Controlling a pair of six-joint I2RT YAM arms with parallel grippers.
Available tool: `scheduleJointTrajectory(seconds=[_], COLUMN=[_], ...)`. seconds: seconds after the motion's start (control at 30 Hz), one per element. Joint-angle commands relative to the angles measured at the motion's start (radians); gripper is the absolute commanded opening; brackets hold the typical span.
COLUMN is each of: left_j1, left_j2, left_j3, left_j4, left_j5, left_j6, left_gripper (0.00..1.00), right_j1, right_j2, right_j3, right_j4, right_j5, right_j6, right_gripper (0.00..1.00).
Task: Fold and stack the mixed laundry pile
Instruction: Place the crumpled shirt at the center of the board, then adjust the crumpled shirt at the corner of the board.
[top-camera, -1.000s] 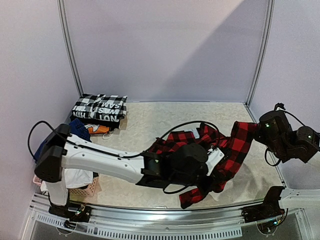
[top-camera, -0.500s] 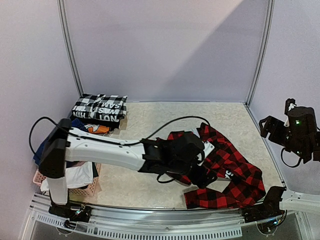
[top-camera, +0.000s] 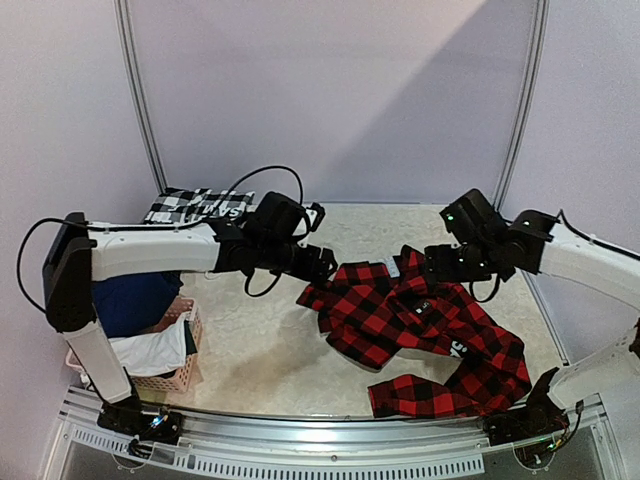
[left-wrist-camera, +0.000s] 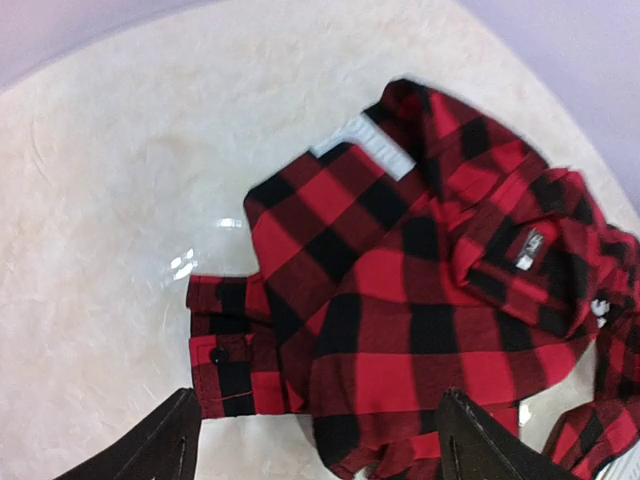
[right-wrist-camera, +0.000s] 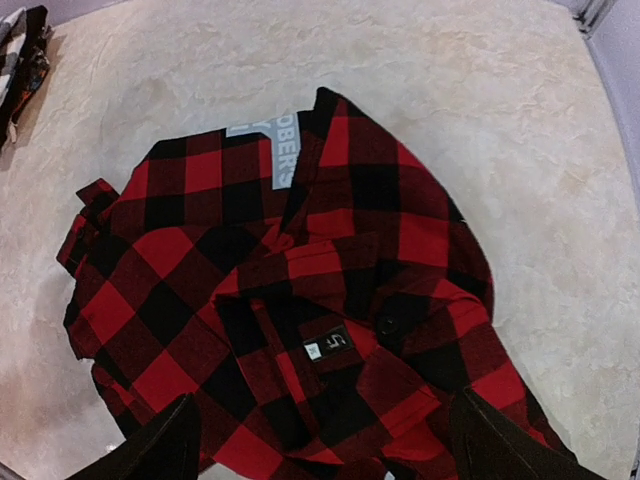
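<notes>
Your left hand (top-camera: 320, 265) and right hand (top-camera: 431, 266) both hang wide, holding nothing — above the red-and-black plaid shirt (top-camera: 400, 320). It lies crumpled on the counter (top-camera: 270, 350), right of centre.

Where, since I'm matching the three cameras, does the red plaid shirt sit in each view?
Top external: shirt spread from the centre to the lower right.
Left wrist: shirt fills the right half, with its buttoned cuff at lower left.
Right wrist: shirt fills the middle and runs off the bottom edge.
Shared landmark: the small black label, right of centre in the left wrist view.
</notes>
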Motion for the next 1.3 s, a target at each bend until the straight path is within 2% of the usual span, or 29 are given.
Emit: scheduleJointTrajectory(seconds=[0.0,0.17,0.33,0.5,0.67,0.73,0.8,0.87,0.9,0.93,1.07,1.2,1.27], left_j1=[0.042,0.062,0.066,0.066,0.066,0.066,0.066,0.066,0.066,0.066,0.066,0.066,0.066], left_j2=[0.090,0.187,0.265,0.321,0.326,0.320,0.312,0.303,0.297,0.289,0.278,0.276,0.272], left_j3=[0.003,0.045,0.065,0.083,0.062,0.047,0.028,0.005,-0.010,-0.024,-0.060,-0.077,-0.083], left_j4=[-0.009,0.005,0.067,0.096,0.136,0.149,0.168,0.184,0.200,0.214,0.264,0.283,0.290], left_j5=[0.132,0.199,0.284,0.324,0.343,0.343,0.342,0.335,0.334,0.333,0.336,0.340,0.339], left_j6=[-0.006,0.000,-0.009,-0.022,-0.032,-0.035,-0.040,-0.050,-0.054,-0.061,-0.075,-0.087,-0.088], left_gripper=[0.82,0.81,0.77,0.69,0.57,0.47,0.32,0.15,0.08,0.05,0.02,0.00,0.00], right_j1=[-0.074,-0.146,-0.188,-0.205,-0.210,-0.215,-0.230,-0.243,-0.249,-0.253,-0.257,-0.259,-0.259], right_j2=[0.160,0.319,0.427,0.466,0.483,0.480,0.469,0.457,0.455,0.455,0.489,0.514,0.516], right_j3=[0.090,0.133,0.162,0.156,0.152,0.152,0.158,0.158,0.155,0.150,0.144,0.138,0.136], right_j4=[0.108,0.164,0.167,0.172,0.169,0.168,0.163,0.164,0.172,0.182,0.223,0.255,0.265], right_j5=[-0.168,-0.271,-0.297,-0.282,-0.252,-0.236,-0.238,-0.233,-0.237,-0.249,-0.317,-0.339,-0.357], right_j6=[-0.079,-0.122,-0.145,-0.143,-0.140,-0.139,-0.138,-0.135,-0.131,-0.130,-0.143,-0.142,-0.141], right_gripper=[0.86,0.82,0.77,0.74,0.76,0.83,0.88,0.89,0.88,0.86,0.76,0.61,0.58])
